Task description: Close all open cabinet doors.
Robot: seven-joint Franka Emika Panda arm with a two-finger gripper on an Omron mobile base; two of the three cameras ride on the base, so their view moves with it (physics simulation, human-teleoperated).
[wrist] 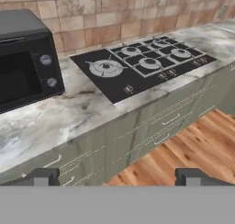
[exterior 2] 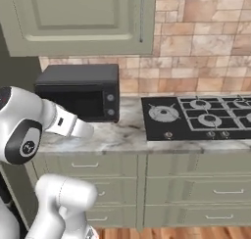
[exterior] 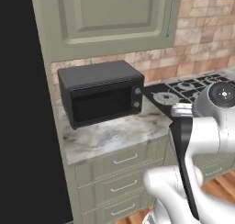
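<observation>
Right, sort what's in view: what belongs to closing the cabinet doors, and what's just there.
Part of the job:
- upper cabinet door with its bar handle, above the microwave
- claw, jaws wide apart, holding nothing

Just there:
- microwave
- gas hob
- marble counter
- lower drawers
- brick backsplash

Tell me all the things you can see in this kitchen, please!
cabinet door: one, sage green, above the microwave, silver bar handle at its right edge
microwave: one, black, on the counter's left end
stove: one, black gas cooktop, right of the microwave
counter: one, grey marble, under both
drawers: several, green, below the counter
wall: brick tiles, behind the counter
floor: wooden planks
gripper: one, dark fingertips, open, holding nothing
</observation>
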